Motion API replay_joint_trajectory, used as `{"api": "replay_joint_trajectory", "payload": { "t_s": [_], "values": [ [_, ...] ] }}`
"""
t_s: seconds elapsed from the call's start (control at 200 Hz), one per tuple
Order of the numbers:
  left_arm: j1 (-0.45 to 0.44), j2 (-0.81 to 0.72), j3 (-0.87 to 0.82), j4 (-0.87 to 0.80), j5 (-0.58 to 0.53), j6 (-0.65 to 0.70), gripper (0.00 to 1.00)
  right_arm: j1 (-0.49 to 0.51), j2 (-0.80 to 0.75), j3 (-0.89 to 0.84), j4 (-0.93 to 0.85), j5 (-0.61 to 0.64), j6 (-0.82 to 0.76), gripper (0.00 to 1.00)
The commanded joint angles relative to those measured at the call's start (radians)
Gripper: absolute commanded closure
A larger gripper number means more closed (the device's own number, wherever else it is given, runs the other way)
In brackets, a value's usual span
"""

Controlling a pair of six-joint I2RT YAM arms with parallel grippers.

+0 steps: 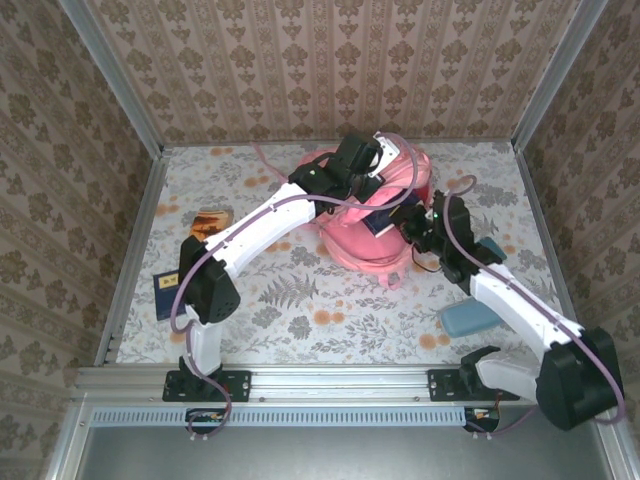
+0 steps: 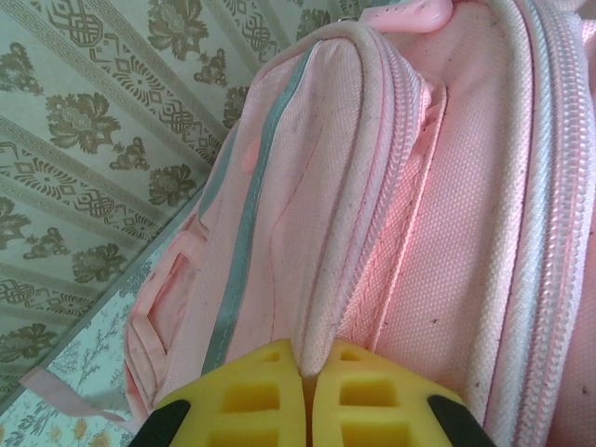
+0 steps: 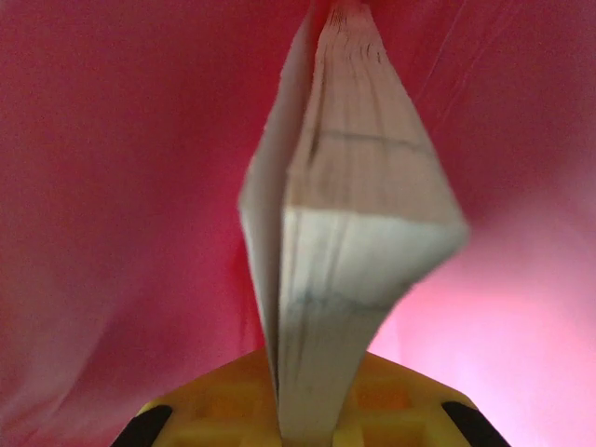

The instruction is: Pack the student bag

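Well, the student bag [image 1: 358,245] sits at the far middle of the table [image 1: 300,310], with both arms reaching to it. The left pincer [image 2: 307,396] is closed on a pink fold beside the bag's zip. The right pincer [image 3: 303,414] pinches a book [image 3: 358,233] by its pages, with pink fabric all around. A teal pencil case [image 1: 468,318] lies near the right arm.

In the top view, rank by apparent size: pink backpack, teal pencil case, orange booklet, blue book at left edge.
1. pink backpack
2. pencil case
3. orange booklet and blue book: unranked, since the left arm covers part of the book.
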Motion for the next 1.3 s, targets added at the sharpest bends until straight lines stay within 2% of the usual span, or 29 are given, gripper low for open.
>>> {"api": "replay_joint_trajectory", "payload": {
  "t_s": [0.0, 0.275, 0.465, 0.525, 0.645, 0.695, 0.75, 0.88, 0.995, 1.085, 1.22, 1.295],
  "values": [
    [-0.004, -0.098, 0.067, 0.100, -0.019, -0.046, 1.00, 0.006, 0.083, 0.025, 0.258, 0.144, 0.005, 0.95],
    [0.000, -0.117, 0.039, 0.132, -0.002, -0.088, 1.00, 0.041, 0.411, 0.109, 0.457, 0.229, 0.165, 0.95],
    [0.011, -0.115, 0.027, 0.136, 0.051, -0.124, 1.00, 0.043, 0.596, 0.191, 0.555, 0.274, 0.204, 0.92],
    [0.016, -0.115, 0.022, 0.138, 0.068, -0.129, 1.00, 0.040, 0.645, 0.230, 0.555, 0.260, 0.216, 0.82],
    [0.028, -0.116, 0.022, 0.128, 0.073, -0.153, 1.00, 0.038, 0.674, 0.259, 0.508, 0.227, 0.240, 0.47],
    [0.035, -0.118, 0.018, 0.127, 0.078, -0.162, 1.00, 0.036, 0.659, 0.246, 0.497, 0.214, 0.255, 0.39],
    [0.045, -0.116, 0.014, 0.129, 0.085, -0.170, 1.00, 0.031, 0.631, 0.219, 0.494, 0.197, 0.275, 0.36],
    [0.057, -0.110, 0.008, 0.129, 0.093, -0.174, 1.00, 0.012, 0.533, 0.144, 0.446, 0.145, 0.323, 0.40],
    [0.065, -0.107, -0.006, 0.131, 0.086, -0.186, 1.00, -0.001, 0.427, 0.082, 0.369, 0.120, 0.358, 0.54],
    [0.068, -0.114, -0.033, 0.152, 0.093, -0.200, 1.00, -0.005, 0.355, 0.043, 0.322, 0.100, 0.378, 0.58],
    [0.071, -0.113, -0.060, 0.161, 0.090, -0.206, 1.00, -0.007, 0.255, 0.016, 0.202, 0.043, 0.387, 0.79],
    [0.075, -0.115, -0.080, 0.166, 0.089, -0.209, 1.00, -0.007, 0.193, -0.012, 0.137, 0.032, 0.387, 0.84]
  ]
}}
